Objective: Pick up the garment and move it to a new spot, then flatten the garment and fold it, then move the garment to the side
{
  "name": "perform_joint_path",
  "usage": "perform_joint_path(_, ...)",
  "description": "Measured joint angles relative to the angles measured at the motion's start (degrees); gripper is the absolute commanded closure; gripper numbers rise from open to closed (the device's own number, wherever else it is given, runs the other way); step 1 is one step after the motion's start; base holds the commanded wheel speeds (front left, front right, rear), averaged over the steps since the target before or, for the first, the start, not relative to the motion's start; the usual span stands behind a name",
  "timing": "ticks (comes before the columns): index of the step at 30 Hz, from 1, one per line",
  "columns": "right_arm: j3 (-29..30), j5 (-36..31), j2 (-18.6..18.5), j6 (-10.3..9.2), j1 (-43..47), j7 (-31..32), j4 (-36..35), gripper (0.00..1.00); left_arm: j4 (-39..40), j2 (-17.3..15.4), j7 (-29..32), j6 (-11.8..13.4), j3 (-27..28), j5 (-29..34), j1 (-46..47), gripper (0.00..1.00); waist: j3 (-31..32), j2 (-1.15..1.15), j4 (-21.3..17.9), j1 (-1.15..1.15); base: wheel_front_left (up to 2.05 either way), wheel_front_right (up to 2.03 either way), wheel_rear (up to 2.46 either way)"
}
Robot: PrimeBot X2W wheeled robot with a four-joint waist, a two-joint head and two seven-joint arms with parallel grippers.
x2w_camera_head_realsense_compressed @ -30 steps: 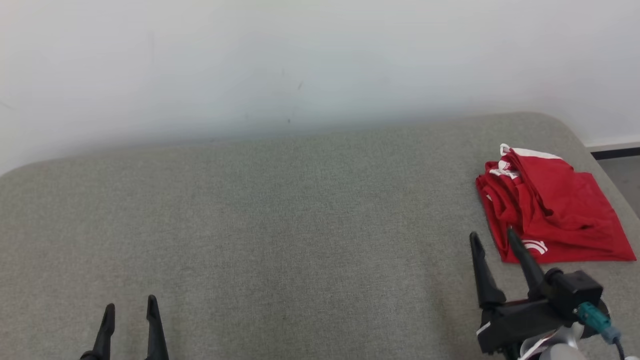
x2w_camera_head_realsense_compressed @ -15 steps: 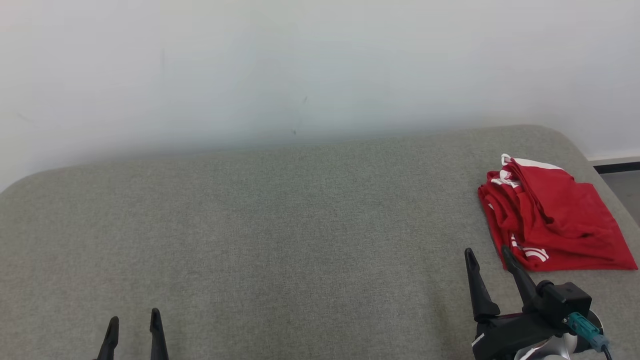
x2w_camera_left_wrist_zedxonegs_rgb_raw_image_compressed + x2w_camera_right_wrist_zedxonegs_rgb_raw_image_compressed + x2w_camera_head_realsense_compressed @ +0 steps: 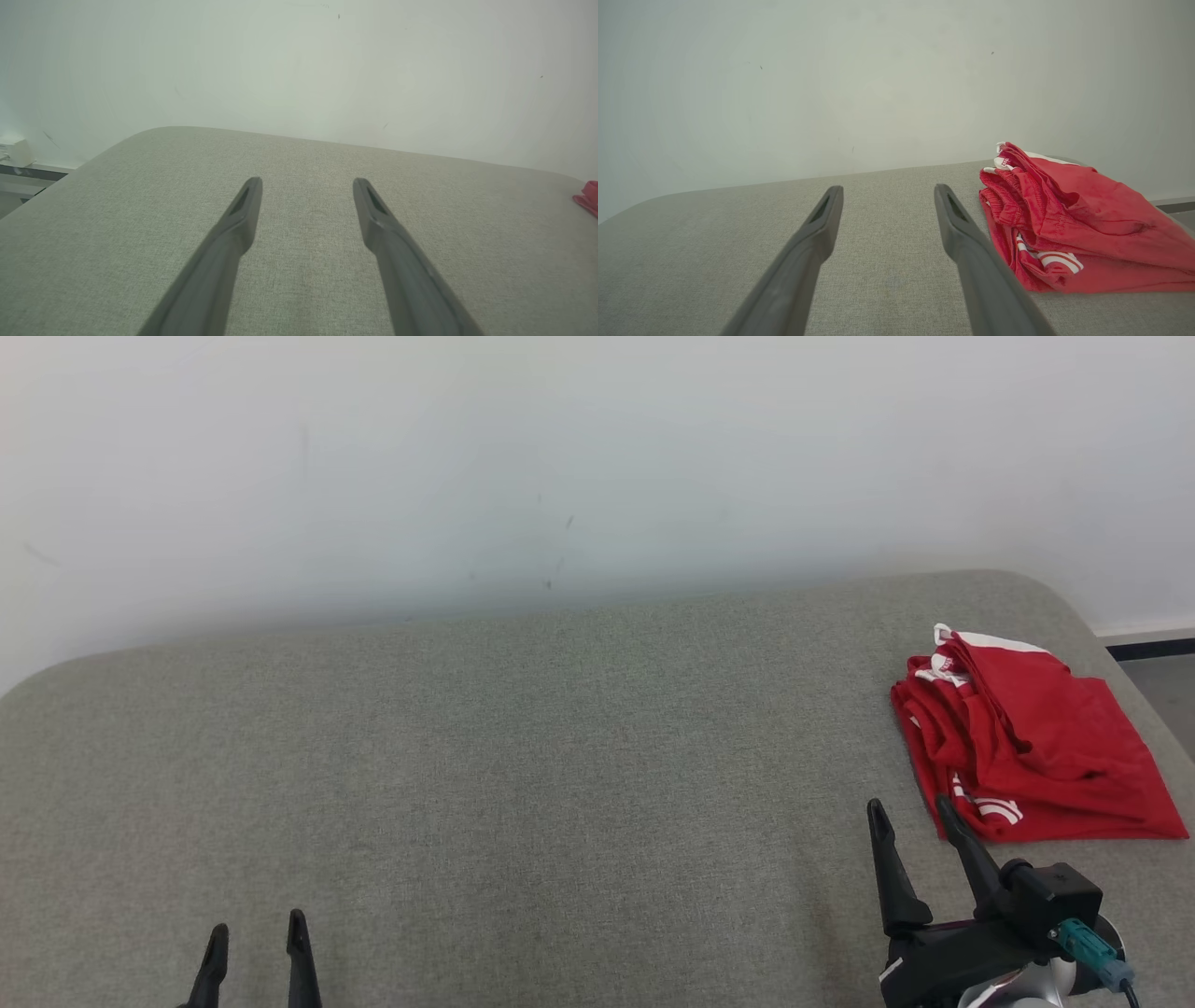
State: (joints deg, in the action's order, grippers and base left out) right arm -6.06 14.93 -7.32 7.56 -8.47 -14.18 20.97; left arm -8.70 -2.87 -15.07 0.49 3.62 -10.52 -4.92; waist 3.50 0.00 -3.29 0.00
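White wall (image 3: 560, 448) runs across the top of the head view, from 10 o'clock round to 2 o'clock, behind a broad grey cushion (image 3: 523, 784) with rounded corners. A red garment (image 3: 1046, 756) with white trim lies on the cushion at 3 o'clock, close to its right edge. It is gathered into a rough folded stack, its layers bunched along the left side. The right gripper (image 3: 907, 805) hovers at 5 o'clock, fingers spread wide and holding nothing. Its right fingertip stands just beside the garment's near-left corner, and whether it brushes the cloth cannot be told. In the right wrist view the garment lies toward 3 o'clock, outside the gap between the fingers. The left gripper (image 3: 259, 924) sits at 7 o'clock, well apart from the garment, likewise spread wide and empty over bare cushion.

With the garment stacked at the side and both arms free, the task appears to be at or near its last step, the setting aside. If so, the next move calls only for drawing the right arm clear without snagging the cloth. Should the fold be judged too loose, the right gripper would need to reach toward 1 o'clock and close on an edge.
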Motion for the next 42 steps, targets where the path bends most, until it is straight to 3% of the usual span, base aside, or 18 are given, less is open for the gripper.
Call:
perform_joint_path(22,-0.5,0.0,0.3,0.0,-0.1,-0.2,0.7,0.0,0.2,0.0,0.0,0.3,0.0,0.4,-0.2,0.0,0.1,0.0,0.2,0.0,0.0,0.0,0.0)
perform_joint_path(23,-0.5,0.0,0.3,0.0,0.0,-0.2,0.8,1.0,0.2,0.0,0.0,0.2,0.0,0.5,-0.2,1.0,0.1,0.0,0.2,0.01,0.0,0.0,0.0)
perform_joint_path(30,-0.5,0.9,0.6,0.0,3.3,0.7,3.9,1.0,-3.4,0.5,1.1,0.0,-0.1,-0.7,-1.1,1.0,0.0,0.0,0.3,0.0,0.0,0.0,0.0)
perform_joint_path(42,1.6,13.2,1.2,0.0,3.4,3.8,2.3,1.0,-3.8,0.5,4.2,-1.1,0.4,-13.7,0.1,1.0,-0.3,0.0,0.6,0.01,0.0,0.0,0.0)
